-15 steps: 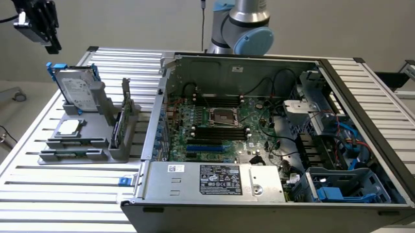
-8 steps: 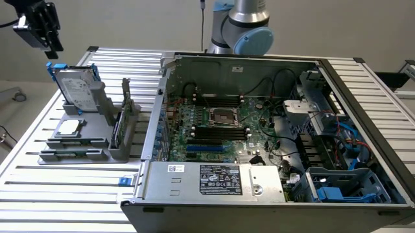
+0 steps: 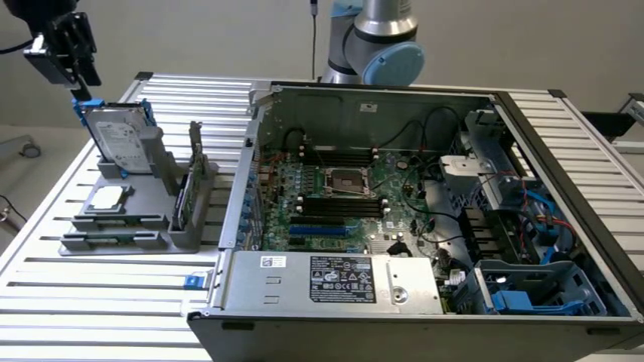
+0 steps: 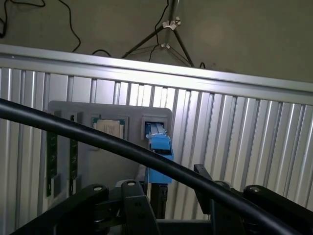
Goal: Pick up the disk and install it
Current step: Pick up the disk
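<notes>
The disk [image 3: 123, 143] stands on edge in a slot at the far end of the grey stand [image 3: 151, 226], on the slatted metal table [image 3: 101, 302] at the exterior view's left, well apart from the open computer case [image 3: 403, 98]. Its long axis runs close to upright, with the top tipped a little toward the exterior view's left. The white-labelled face is turned toward the exterior camera and the case. Its blue carrier bracket [image 3: 83, 103] frames the edges and pokes up at the top corner.

In the wrist view the disk [image 4: 160, 144] appears end-on, the blue bracket rising out of the stand [image 4: 63, 110]; a small square chip [image 4: 108, 128] lies in the recess just beside it.

The gripper [image 3: 86, 81] hangs directly above the disk's top edge, fingers pointing down at the blue bracket; in the wrist view the gripper [image 4: 168, 188] has its jaws spread apart, one black finger [image 4: 133, 200] just beside the bracket and the other [image 4: 204, 178] standing off with a visible gap. The bracket's top sits between them; nothing is clamped, and whether the nearer finger touches the plastic cannot be told. A black cable [image 4: 29, 115] sweeps across in front of the wrist camera.
</notes>
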Robot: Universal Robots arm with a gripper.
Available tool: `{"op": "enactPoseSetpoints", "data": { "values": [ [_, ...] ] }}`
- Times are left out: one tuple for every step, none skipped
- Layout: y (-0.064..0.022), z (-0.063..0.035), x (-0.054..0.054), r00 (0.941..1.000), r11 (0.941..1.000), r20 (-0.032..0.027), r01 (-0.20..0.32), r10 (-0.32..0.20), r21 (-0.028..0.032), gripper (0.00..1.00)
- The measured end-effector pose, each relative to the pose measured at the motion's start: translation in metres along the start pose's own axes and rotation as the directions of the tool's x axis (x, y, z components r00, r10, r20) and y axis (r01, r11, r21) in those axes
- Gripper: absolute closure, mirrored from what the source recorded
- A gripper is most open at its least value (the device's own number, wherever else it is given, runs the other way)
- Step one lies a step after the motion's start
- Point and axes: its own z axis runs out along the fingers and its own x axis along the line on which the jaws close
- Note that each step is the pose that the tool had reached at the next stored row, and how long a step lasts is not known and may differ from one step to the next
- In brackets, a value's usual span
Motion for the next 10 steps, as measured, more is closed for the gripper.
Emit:
{"op": "enactPoseSetpoints", "data": {
  "values": [
    [0.0, 0.0011, 0.0004, 1.0, 1.0, -0.0018, 0.0, 0.0, -0.0003, 0.49],
    [0.0, 0.0021, 0.0009, 1.0, 1.0, -0.004, 0.0, 0.0, -0.0005, 0.49],
    [0.0001, 0.0029, 0.0014, 1.0, 1.0, -0.0068, 0.0, 0.0, -0.0009, 0.49],
    [0.0002, 0.0037, 0.0021, 1.0, 1.0, -0.0098, 0.0, 0.0, -0.0012, 0.49],
    [0.0002, 0.0044, 0.0027, 0.9999, 1.0, -0.013, 0.0, 0.0, -0.0015, 0.49],
    [0.0003, 0.0054, 0.0033, 0.9999, 1.0, -0.016, 0.0, 0.0, -0.0018, 0.49],
    [0.0004, 0.0066, 0.0036, 0.9998, 1.0, -0.0178, 0.0, 0.0, -0.002, 0.49],
    [0.0004, 0.0079, 0.0039, 0.9998, 1.0, -0.0191, 0.0, 0.0, -0.0021, 0.49],
    [0.0004, 0.0093, 0.0042, 0.9998, 1.0, -0.0203, 0.0, 0.0, -0.0024, 0.49],
    [0.0004, 0.0108, 0.0044, 0.9998, 1.0, -0.0212, 0.0, 0.0, -0.0025, 0.49]
  ]
}}
